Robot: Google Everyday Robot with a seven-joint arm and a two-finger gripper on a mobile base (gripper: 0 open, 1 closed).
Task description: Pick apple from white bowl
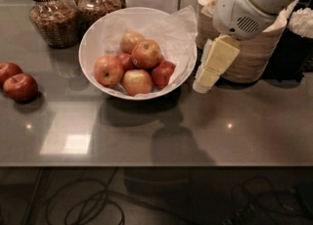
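Note:
The white bowl (94, 43), lined with crinkled white paper, stands at the middle back of the dark counter and holds several apples. A reddish-orange apple (108, 70) with yellowish streaks and a stem dimple lies at the bowl's left. A similar one (145, 54) sits on top in the middle. A paler yellow-green apple (131, 39) lies behind it and a dark red one (163, 74) at the right. My gripper (209, 70), cream-coloured under a white wrist, hangs just right of the bowl's rim and outside it, pointing down and left. It holds nothing.
Two dark red apples (19, 86) lie at the counter's left edge. Glass jars (53, 16) stand behind the bowl at the left. A stack of beige disposable bowls (254, 57) stands right behind my gripper. Cables lie on the floor in front.

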